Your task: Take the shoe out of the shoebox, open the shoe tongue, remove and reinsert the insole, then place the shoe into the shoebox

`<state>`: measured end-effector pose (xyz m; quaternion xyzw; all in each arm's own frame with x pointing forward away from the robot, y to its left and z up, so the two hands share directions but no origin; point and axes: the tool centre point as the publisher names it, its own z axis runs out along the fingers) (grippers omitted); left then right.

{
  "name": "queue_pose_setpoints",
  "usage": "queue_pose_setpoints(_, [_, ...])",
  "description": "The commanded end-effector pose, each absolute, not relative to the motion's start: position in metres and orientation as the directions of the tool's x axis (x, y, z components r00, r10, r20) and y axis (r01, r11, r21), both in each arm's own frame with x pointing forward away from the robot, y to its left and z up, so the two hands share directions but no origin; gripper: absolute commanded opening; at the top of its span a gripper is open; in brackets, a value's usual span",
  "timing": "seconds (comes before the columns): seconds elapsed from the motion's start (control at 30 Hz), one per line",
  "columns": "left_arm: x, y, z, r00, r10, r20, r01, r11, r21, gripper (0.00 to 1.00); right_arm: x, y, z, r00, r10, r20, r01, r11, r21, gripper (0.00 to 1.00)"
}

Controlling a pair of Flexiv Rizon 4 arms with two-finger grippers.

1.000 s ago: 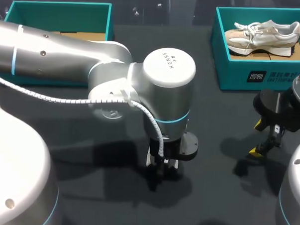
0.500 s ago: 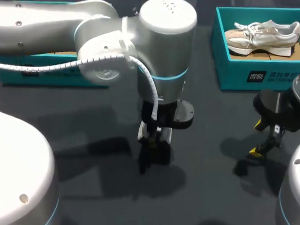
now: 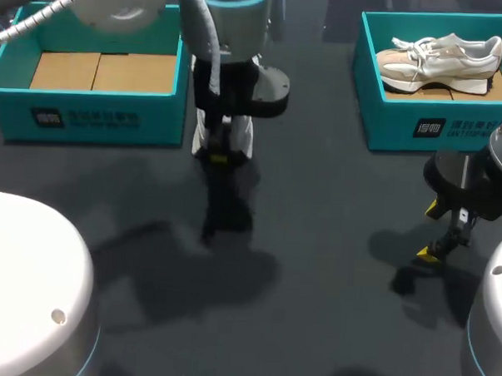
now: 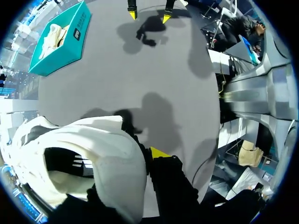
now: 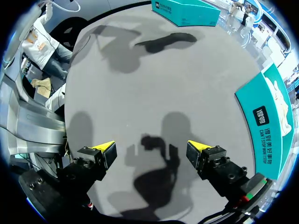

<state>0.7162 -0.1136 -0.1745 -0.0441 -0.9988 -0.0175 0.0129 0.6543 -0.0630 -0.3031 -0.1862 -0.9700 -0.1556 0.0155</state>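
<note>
The left pincer (image 3: 221, 156) holds a white shoe (image 4: 107, 154) above the dark surface (image 3: 333, 208), just beside the right corner of the left shoebox (image 3: 96, 119), whose cardboard floor is bare. I think the shoe is light and its upper is soft, so it may bend or turn in the grip. The firmer places to take it are the heel collar or the sole edge.

The right pincer (image 5: 152, 147) hangs wide and holds nothing, in front of the right shoebox (image 3: 420, 129), where a second shoe (image 3: 440, 61) lies.

From above, the left arm (image 3: 228, 45) covers the middle of the held shoe. In the left wrist view only one yellow tip (image 4: 159, 152) shows, so I cannot say which part is pinched. The dark insole is visible through the shoe's opening.
</note>
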Motion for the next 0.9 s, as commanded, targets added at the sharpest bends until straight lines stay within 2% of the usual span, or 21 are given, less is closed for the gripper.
queue_pose_setpoints(0.03, [0.744, -0.062, -0.128, -0.994, 0.092, 0.067, 0.091, 0.996, -0.02, 0.0, 0.653, -0.063, -0.303, -0.93, 0.358, 0.085, 0.366, 0.882, 0.295, 1.0])
queue_pose_setpoints(0.23, [0.788, -0.028, -0.118, -0.985, 0.124, 0.119, 0.123, 0.992, -0.019, 0.0, 0.653, -0.063, -0.303, -0.93, 0.358, 0.085, 0.366, 0.882, 0.295, 1.0])
queue_pose_setpoints(0.9, [0.788, -0.028, -0.118, -0.985, 0.124, 0.119, 0.123, 0.992, -0.019, 0.0, 0.653, -0.063, -0.303, -0.93, 0.358, 0.085, 0.366, 0.882, 0.295, 1.0])
